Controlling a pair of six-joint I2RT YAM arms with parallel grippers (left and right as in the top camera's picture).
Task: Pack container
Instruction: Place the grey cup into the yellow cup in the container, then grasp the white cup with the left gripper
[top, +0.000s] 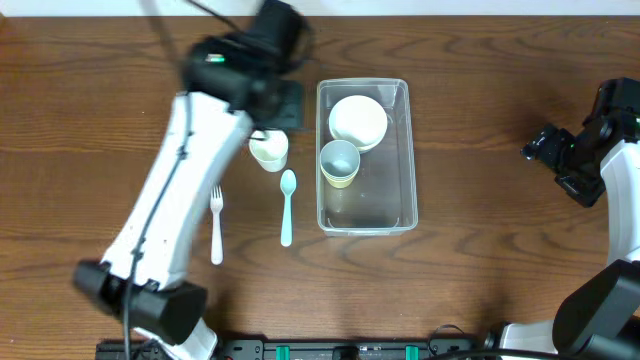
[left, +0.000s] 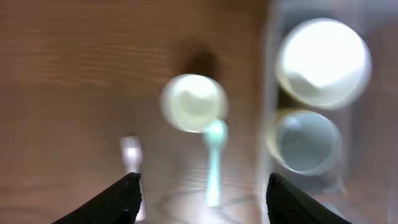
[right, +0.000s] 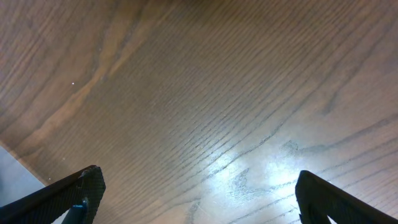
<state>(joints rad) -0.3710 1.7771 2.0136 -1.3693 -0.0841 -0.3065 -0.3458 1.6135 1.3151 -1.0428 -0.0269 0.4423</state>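
The clear container (top: 372, 208) stands at mid-table and holds a white bowl (top: 357, 120) and a pale yellow cup (top: 339, 163). Left of it on the wood lie a small white cup (top: 268, 150), a light-blue spoon (top: 287, 205) and a white fork (top: 216, 225). My left gripper (top: 284, 106) hovers just behind the small cup, open and empty. The left wrist view is blurred; my left gripper (left: 205, 202) looks down on the cup (left: 193, 102), spoon (left: 213, 162), fork (left: 130, 155) and container wall (left: 268, 93). My right gripper (top: 545, 148) is open and empty at the far right.
In the right wrist view my right gripper (right: 199, 199) is over bare wood, with the clear container's edge (right: 18, 165) at lower left. The left arm (top: 170, 200) stretches diagonally over the table's left side.
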